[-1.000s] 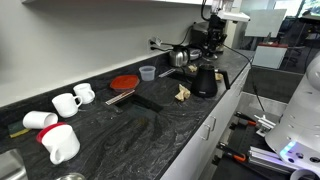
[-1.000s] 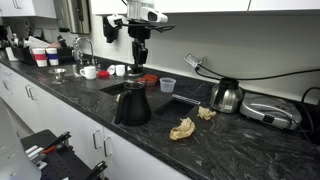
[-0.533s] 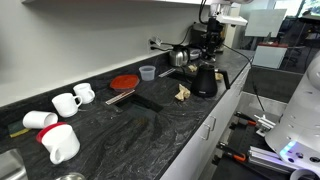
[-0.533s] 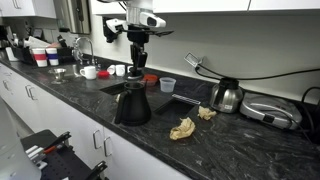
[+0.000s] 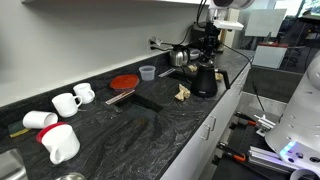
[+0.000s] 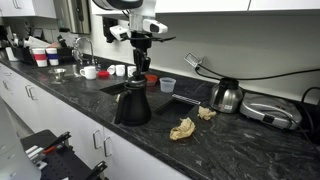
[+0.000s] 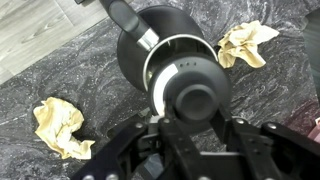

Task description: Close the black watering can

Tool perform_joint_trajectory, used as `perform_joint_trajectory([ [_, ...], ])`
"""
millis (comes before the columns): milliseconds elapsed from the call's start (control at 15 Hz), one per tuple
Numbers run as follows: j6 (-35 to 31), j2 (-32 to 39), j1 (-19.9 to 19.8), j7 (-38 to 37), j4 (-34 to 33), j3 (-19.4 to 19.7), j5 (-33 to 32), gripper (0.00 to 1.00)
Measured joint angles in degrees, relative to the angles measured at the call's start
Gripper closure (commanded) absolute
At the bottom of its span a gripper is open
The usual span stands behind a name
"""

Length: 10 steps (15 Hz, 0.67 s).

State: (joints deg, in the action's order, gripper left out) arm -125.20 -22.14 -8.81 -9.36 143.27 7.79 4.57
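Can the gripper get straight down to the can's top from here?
Probably yes: the gripper hangs directly above the can, and nothing lies between them; the crumpled scraps sit off to the sides.

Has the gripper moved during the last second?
Yes. In an exterior view the gripper has shifted slightly down, and now hangs directly above the black watering can.

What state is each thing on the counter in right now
Black watering can: upright, open, its lid held by the gripper just above.
End effector: above the can, partly closed.
Silver pot: upright, lid on.
White mugs: three upright, one on its side.
Crumpled paper: lying loose on the counter.
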Motion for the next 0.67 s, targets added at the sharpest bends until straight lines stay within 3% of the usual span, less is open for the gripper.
perform_joint_trajectory([
  [667, -0.2, 0.6, 0.0, 0.4, 0.1, -0.2, -1.9, 0.85],
])
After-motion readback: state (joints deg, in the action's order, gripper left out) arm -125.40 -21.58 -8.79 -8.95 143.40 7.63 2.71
